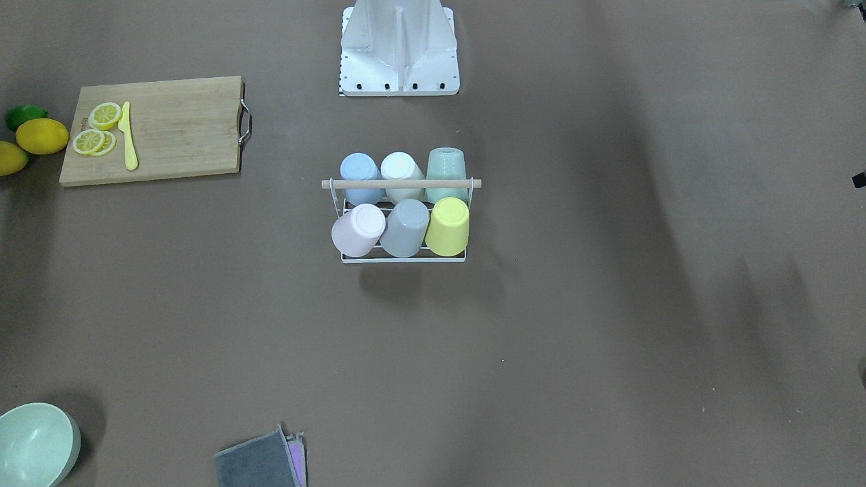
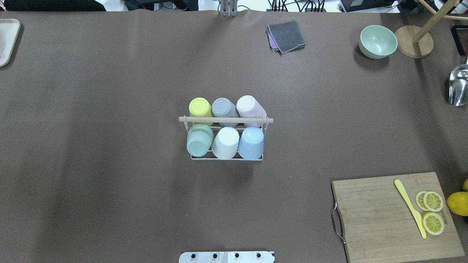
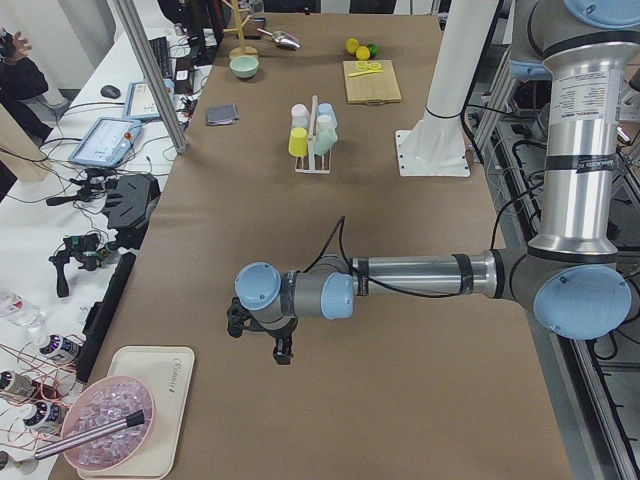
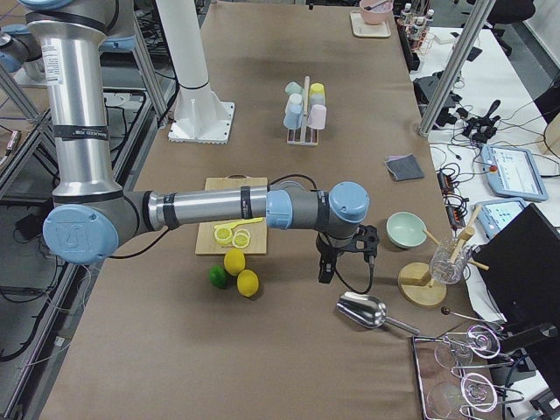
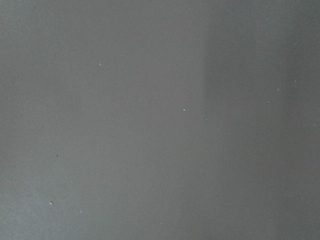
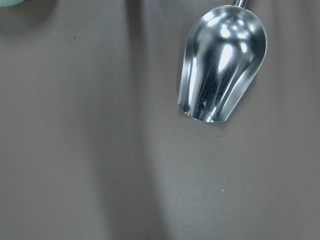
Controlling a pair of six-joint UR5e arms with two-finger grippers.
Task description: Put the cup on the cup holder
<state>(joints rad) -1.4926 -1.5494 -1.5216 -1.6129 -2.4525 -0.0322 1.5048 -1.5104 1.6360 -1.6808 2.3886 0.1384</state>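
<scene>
Cup holder (image 2: 225,119) sits at frame centre of the overhead view, with six inverted cups (image 2: 226,141) on it. My left pincer (image 3: 262,343) and right pincer (image 4: 346,260) are both open. Right wrist view: scoop (image 6: 222,65), handle cut off at top.

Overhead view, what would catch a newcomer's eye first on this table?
The cup holder at the table's centre, carrying six upturned pastel cups in two rows. Next, the wooden cutting board near the robot's right, with lemon slices and a yellow knife.
</scene>
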